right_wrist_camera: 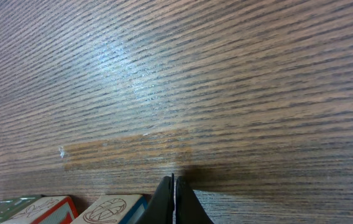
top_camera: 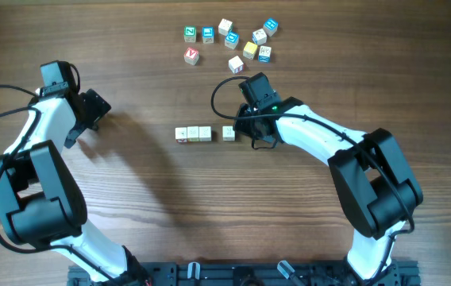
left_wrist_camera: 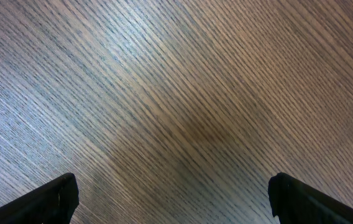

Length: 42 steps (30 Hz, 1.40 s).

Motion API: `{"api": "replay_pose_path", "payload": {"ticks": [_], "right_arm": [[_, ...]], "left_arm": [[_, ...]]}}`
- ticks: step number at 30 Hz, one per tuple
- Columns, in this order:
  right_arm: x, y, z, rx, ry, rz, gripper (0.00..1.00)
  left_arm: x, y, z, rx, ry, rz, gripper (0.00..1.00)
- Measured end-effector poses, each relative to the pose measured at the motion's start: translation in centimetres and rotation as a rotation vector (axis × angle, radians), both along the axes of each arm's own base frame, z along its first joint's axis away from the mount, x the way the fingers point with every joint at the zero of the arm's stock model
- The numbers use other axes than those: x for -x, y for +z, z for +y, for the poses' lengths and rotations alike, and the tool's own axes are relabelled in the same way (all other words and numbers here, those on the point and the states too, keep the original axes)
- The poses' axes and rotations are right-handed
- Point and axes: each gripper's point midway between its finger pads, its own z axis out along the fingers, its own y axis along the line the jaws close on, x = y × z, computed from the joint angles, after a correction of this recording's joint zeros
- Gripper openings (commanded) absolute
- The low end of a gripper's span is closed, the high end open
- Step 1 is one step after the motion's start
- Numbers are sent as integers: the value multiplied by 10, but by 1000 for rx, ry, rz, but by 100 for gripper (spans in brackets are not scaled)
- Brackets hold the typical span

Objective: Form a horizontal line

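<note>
Horizontal line [top_camera: 194, 133] found centre of table [top_camera: 130, 199]: 3 cream cubes set edge to edge; 4th cube [top_camera: 229, 133] apart at right end, gap unclosed; right gripper [top_camera: 243, 129] held just beside it, jaws pressed together, judged for nudging not grasping; closure shown plainly only by right wrist view; left gripper [left_wrist_camera: 175, 202] parked aside, jaws wide apart, shown only by left wrist view.
</note>
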Motion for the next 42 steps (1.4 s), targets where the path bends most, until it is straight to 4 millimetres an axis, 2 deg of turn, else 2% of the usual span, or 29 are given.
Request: {"api": "replay_pose_path", "payload": {"ticks": [22,42], "right_arm": [[0,0,0,-1,0,0,4],[8,2,12,-69,35,39,4]], "left_arm": [[0,0,0,0,0,0,100],[0,0,0,0,0,0,100]]}}
